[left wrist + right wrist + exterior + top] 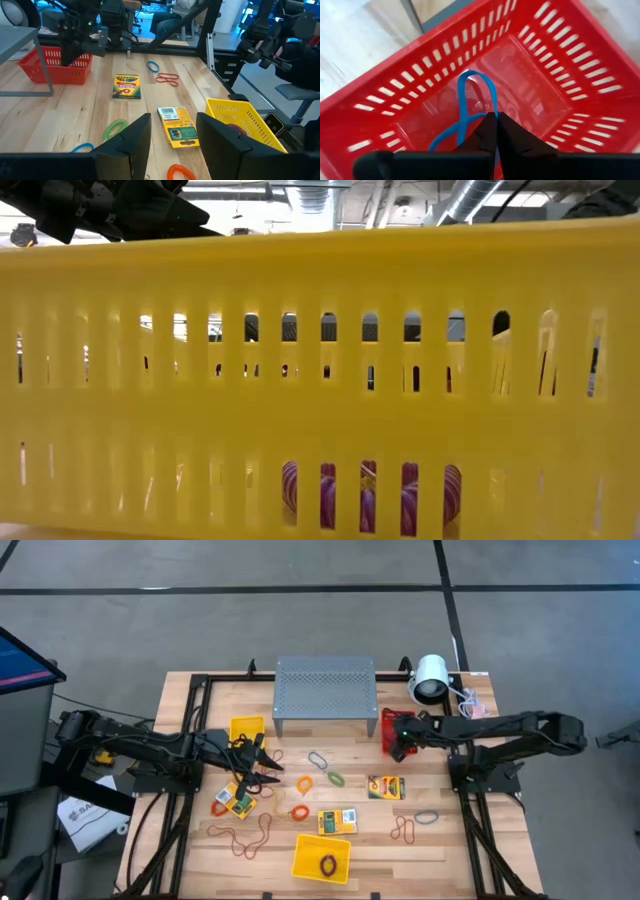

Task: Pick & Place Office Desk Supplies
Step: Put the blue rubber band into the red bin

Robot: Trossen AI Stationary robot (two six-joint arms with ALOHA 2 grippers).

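The right pincer (496,131), clenched on a blue rubber band (470,107), hangs over the red basket (391,730), right of centre in the high view. On release, the band could cling to a finger. The left pincer (172,137) hovers released over a crayon box (177,127).

A: Describe arm construction.
B: Left arm (150,748) and right arm (500,727): dark, slim, jointed links, black cabling alongside.
A: Grippers?
B: Left gripper (172,145): two broad, matte black fingers. Right gripper (496,132): black fingers tapering to narrow tips.
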